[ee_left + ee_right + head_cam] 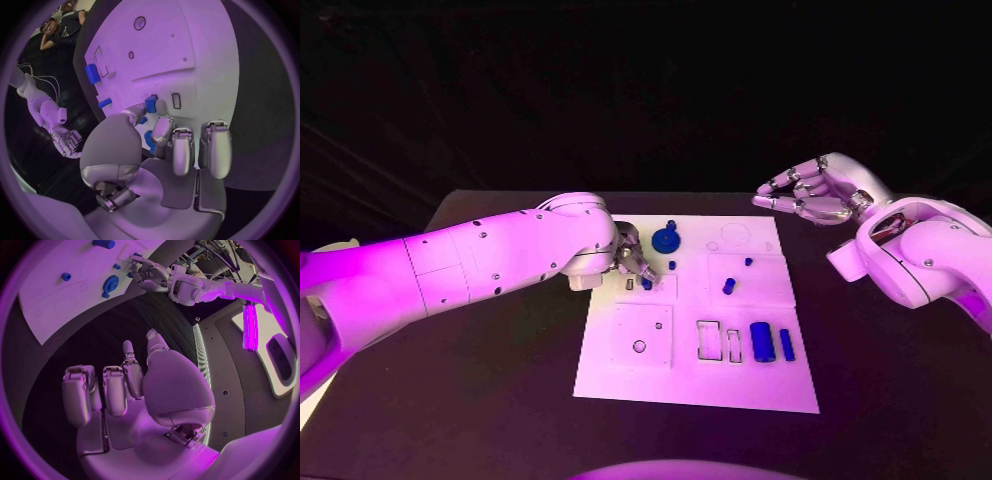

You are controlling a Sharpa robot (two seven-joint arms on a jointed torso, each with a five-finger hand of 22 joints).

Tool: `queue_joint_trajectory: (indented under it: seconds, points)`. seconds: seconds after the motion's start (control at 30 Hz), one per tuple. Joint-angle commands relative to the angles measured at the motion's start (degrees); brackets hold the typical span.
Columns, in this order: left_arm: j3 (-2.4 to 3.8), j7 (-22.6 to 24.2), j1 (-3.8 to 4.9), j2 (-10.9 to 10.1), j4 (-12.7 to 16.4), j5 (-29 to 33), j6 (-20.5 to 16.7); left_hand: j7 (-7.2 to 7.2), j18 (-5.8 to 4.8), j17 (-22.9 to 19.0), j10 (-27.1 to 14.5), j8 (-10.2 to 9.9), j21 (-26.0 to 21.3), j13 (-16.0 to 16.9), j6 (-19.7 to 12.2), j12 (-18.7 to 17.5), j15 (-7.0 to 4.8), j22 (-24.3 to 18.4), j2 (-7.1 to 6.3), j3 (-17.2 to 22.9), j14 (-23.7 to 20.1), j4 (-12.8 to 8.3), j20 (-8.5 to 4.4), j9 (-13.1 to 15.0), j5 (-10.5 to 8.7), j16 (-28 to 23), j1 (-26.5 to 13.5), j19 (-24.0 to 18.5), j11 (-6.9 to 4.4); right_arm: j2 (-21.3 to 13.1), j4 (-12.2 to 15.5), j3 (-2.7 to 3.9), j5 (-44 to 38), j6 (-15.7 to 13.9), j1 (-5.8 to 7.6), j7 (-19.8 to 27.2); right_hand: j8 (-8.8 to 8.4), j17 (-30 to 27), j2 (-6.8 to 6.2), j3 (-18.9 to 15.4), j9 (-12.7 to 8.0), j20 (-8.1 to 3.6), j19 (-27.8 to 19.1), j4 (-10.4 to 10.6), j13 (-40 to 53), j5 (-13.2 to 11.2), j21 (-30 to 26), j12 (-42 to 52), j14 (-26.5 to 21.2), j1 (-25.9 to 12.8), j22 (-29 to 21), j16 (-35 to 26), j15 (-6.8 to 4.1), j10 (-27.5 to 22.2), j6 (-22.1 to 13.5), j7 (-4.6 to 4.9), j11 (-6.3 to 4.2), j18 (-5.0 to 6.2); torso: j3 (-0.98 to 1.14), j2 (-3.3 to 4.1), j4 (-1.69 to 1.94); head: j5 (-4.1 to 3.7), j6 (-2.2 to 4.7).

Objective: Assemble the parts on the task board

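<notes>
The white task board (697, 385) lies in the middle of the black table. My left hand (632, 264) hovers low over its far left part and pinches a small blue part (150, 103) between thumb and finger, beside a small rectangular slot (176, 100). The same part (646, 283) shows just below the fingertips. A round blue part (666, 240) sits behind the hand. Small blue pegs (728, 286) lie mid-board, and a blue cylinder (762, 341) and a thin blue bar (788, 345) lie near the right edge. My right hand (808, 195) is raised beyond the board's far right corner, fingers loosely curled and holding nothing.
Outlined recesses (710, 340) and a small round hole (639, 346) mark the board's near half. Bare black table (473, 400) surrounds the board. From the right wrist, the board (56, 305) and the round blue part (110, 284) lie well ahead of the palm.
</notes>
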Motion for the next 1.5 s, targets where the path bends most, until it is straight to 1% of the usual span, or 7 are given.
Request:
queue_joint_trajectory:
  seconds: [0.03, 0.37, 0.63, 0.77, 0.93, 1.37, 1.5]
  points:
    - [-0.4, -0.6, -0.53, 0.2, -0.1, -0.2, 2.7, 0.49, -0.86, 15.1, 0.4, 0.1, 0.3, 0.2, 0.1, 0.4, -0.44, 11.3, 0.07, -0.6, 6.1, 0.0, -0.39, -0.1, -0.01, 0.2, -0.6, 4.5, -0.1, 0.0, 0.1, 0.0, -0.1, 0.8, -0.04, 0.1, 0.18, 6.5, 0.41, -0.3, 0.1, -0.47, 2.3, -0.1, 5.7, 0.2, -0.2, -0.1, 4.2, -0.2, 9.2, -0.3, -0.38, 0.0, -0.4, 0.07, -0.3, 0.68, 0.0, 0.0, 0.0, 0.0, -0.04]
    - [-0.4, -0.6, -0.56, 0.3, -0.4, -0.3, 2.8, 0.41, -0.89, 15.1, 0.6, 0.3, 0.3, 0.4, 0.4, 0.6, -0.52, 11.4, 0.14, -2.6, 6.1, 0.8, -0.46, 0.1, -0.08, 0.2, -1.5, 4.6, -0.17, -0.1, 0.2, 0.01, -0.1, 0.7, -0.03, 0.1, 0.19, 6.5, 0.41, -0.3, 0.1, -0.47, 2.3, -0.1, 5.7, 0.2, -0.2, 0.0, 4.2, -0.2, 9.2, -0.3, -0.38, 0.0, -0.4, 0.07, -0.3, 0.67, -0.02, -0.01, 0.01, -0.01, -0.15]
    - [-0.4, -0.5, -0.58, 0.4, -0.7, -0.2, 3.1, 0.3, -0.95, 15.1, 0.9, 0.6, 0.5, 0.4, 1.1, 0.6, -0.54, 11.7, 0.17, -7.6, 6.1, 3.0, -0.49, 0.4, -0.44, 0.2, -3.7, 4.7, -0.26, -0.1, 0.2, 0.01, -0.2, 0.5, -0.03, 0.1, 0.21, 6.5, 0.42, -0.4, 0.1, -0.47, 2.3, -0.1, 5.7, 0.2, -0.2, 0.0, 4.2, -0.2, 9.1, -0.3, -0.38, 0.0, -0.5, 0.07, -0.3, 0.69, -0.02, -0.01, 0.03, -0.03, -0.13]
    - [-0.39, -0.5, -0.6, 0.4, -0.8, -0.2, 3.4, 0.18, -0.96, 15.1, 1.0, 0.5, 0.5, 0.4, 1.2, 0.5, -0.63, 11.7, 1.11, -11.9, 6.1, 4.5, -0.59, 0.5, -7.06, 0.2, -3.6, 4.7, -0.33, -0.1, 0.2, 0.01, -0.2, 0.4, -0.03, 0.0, 0.22, 6.5, 0.44, -0.4, 0.1, -0.47, 2.3, -0.1, 5.7, 0.3, -0.2, 0.0, 4.2, -0.2, 9.2, -0.3, -0.38, 0.0, -0.5, 0.07, -0.3, 0.69, -0.02, -0.04, 0.03, -0.03, -0.13]
    - [-0.38, -0.4, -0.62, 0.3, -0.7, -0.1, 3.4, 0.15, -0.97, 15.1, 1.1, 0.5, 0.5, 0.4, 1.2, 0.5, -0.65, 11.8, 1.93, -15.2, 6.1, 5.9, -0.61, 0.5, -10.77, 0.2, -3.2, 4.7, -0.36, -0.1, 0.2, 0.01, -0.2, 0.4, -0.03, 0.0, 0.22, 6.5, 0.44, -0.4, 0.1, -0.47, 2.3, -0.1, 5.7, 0.3, -0.2, 0.0, 4.2, -0.2, 9.2, -0.3, -0.38, 0.0, -0.5, 0.07, -0.3, 0.69, -0.03, -0.01, 0.01, -0.02, -0.12]
    - [-0.02, 0.0, -0.69, -0.7, 0.4, 1.0, -0.4, 0.14, -0.82, 15.1, 1.0, 0.5, 0.1, 0.0, 1.2, 0.2, -0.68, 11.3, 2.61, -17.5, 6.1, 6.5, -0.64, 0.6, -11.58, 0.2, -3.5, 4.5, -0.37, -0.1, 0.0, 0.01, -0.2, 0.4, -0.04, 0.0, 0.25, 6.4, 0.46, -0.4, 0.2, -0.46, 2.3, -0.1, 5.7, 0.4, -0.2, -0.1, 4.2, -0.2, 9.2, -0.3, -0.38, 0.0, -0.6, 0.08, -0.3, 0.69, -0.03, -0.01, -0.02, -0.13, 0.18]
    - [0.73, 0.6, -0.68, -1.7, 1.7, 4.1, -3.3, 0.42, -0.61, 15.1, -0.1, 0.2, -0.6, -1.6, 0.3, -1.3, -0.55, 10.4, 2.85, -19.0, 6.1, 6.5, -0.57, 0.6, -11.28, 0.2, -3.0, 4.1, -0.15, 0.0, -0.3, 0.01, -0.2, 0.4, -0.13, 0.1, 0.25, 6.4, 0.46, -0.4, 0.2, -0.46, 2.3, -0.1, 5.7, 0.4, -0.2, -0.1, 4.2, -0.2, 9.2, -0.3, -0.38, 0.0, -0.6, 0.08, -0.3, 0.69, -0.03, -0.04, -0.01, -0.2, 0.4]
